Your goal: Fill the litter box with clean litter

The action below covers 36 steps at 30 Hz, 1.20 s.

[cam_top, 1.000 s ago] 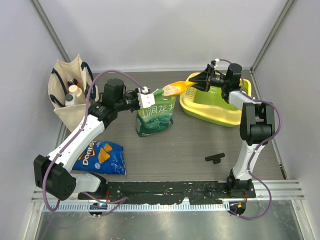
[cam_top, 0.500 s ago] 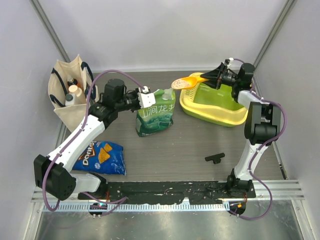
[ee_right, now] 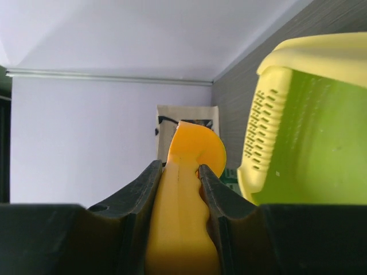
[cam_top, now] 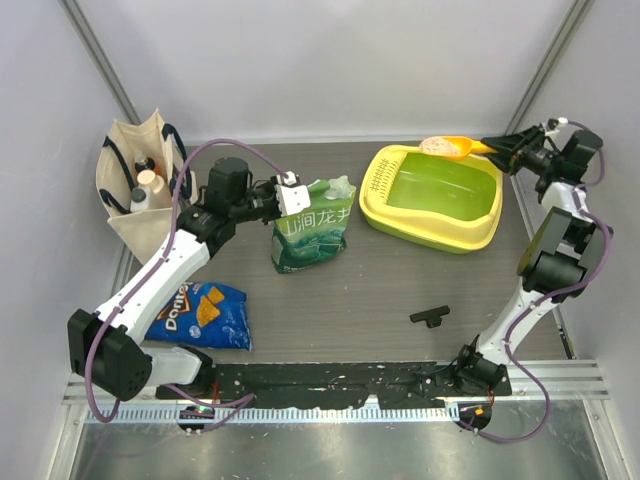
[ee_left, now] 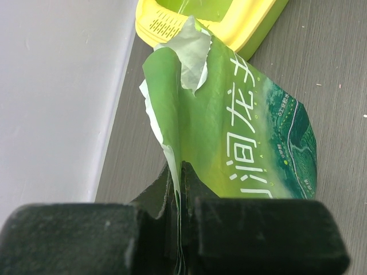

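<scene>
- Litter box [cam_top: 428,234]: on the right half of the table, past the middle, ahead of the right arm's base; long axis left to right, slotted grate [cam_top: 378,176] at the left end.
- Nearest the bases: Doritos bag [cam_top: 200,313] flat on the left, small black piece [cam_top: 430,316] on the right, both well apart from the box.
- Mid-table, left of the box: green pouch [cam_top: 312,235] upright, top torn open, its upper edge pinched flat in the left gripper [cam_top: 283,195], jaws closed tight on the film in the left wrist view.
- Beyond that, the litter box basin: bare green, no granules visible from above; filling judged barely begun.
- Farthest: orange scoop [cam_top: 452,147] level above the far rim, carrying a mound of clean litter [cam_top: 436,146]; handle clamped at a narrow opening in the right gripper [cam_top: 497,146].
- Key relation: scoop's long axis left to right, parallel to the box's; bowl toward the grate end, handle toward the right wall; basin below and to the near side of the bowl.
- Right arm by far the nearer; left arm occupied with the pouch.
- Likely needed next: a small shift toward the near side, then a roll of the wrist; risk of spilling behind the far rim if tipped where held.
</scene>
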Each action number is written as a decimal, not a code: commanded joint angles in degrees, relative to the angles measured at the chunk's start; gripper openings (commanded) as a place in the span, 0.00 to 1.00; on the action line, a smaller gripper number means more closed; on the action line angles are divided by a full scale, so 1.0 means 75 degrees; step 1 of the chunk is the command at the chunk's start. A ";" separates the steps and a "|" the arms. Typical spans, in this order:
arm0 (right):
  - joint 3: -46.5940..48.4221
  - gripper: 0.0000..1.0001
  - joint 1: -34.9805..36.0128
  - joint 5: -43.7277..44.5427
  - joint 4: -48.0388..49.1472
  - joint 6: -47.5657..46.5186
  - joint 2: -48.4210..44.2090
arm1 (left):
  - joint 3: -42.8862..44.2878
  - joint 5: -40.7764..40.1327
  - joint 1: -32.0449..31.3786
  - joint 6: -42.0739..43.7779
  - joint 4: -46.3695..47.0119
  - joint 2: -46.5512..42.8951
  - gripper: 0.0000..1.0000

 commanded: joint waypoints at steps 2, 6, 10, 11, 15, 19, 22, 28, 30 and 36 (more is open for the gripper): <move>0.0812 0.01 -0.0424 0.0185 -0.3717 -0.3135 -0.0584 | 0.0067 0.0526 -0.0026 -0.0050 0.1990 -0.0321 0.00; 0.1562 0.01 -0.0483 0.1352 -0.6749 -0.6287 -0.0654 | -0.0097 0.0667 -0.0026 -0.0073 0.2131 -0.0380 0.00; 0.2112 0.01 -0.0460 0.2572 -0.7854 -0.8186 -0.0865 | -0.0156 0.0737 -0.0026 -0.0097 0.2190 -0.0415 0.00; 0.2230 0.01 -0.0425 0.2890 -0.8145 -0.8388 -0.0958 | -0.0191 0.0737 -0.0026 -0.0120 0.2213 -0.0438 0.00; 0.2536 0.01 -0.0180 0.3993 -0.8382 -0.9081 -0.1239 | -0.0425 0.0714 -0.0026 -0.0237 0.2492 -0.0555 0.00; 0.2910 0.01 0.0334 0.5012 -0.8745 -0.9993 -0.1486 | -0.0788 0.0702 -0.0026 -0.0413 0.2705 -0.0731 0.00; 0.3005 0.01 0.1036 0.5844 -0.8898 -1.0814 -0.1813 | -0.0999 0.0655 -0.0038 -0.0437 0.2834 -0.0860 0.00; 0.2338 0.01 0.2691 0.8902 -0.7916 -1.2981 -0.2727 | -0.1188 0.0644 -0.0026 -0.0681 0.2834 -0.1047 0.00; 0.2522 0.01 0.3055 0.9139 -0.7668 -1.3160 -0.2810 | -0.1176 0.0574 -0.0038 -0.0892 0.2787 -0.1094 0.00; 0.5752 0.01 0.3324 0.5302 -0.9049 -1.0926 -0.2038 | -0.0778 0.0340 -0.0038 -0.2063 0.2355 -0.0885 0.00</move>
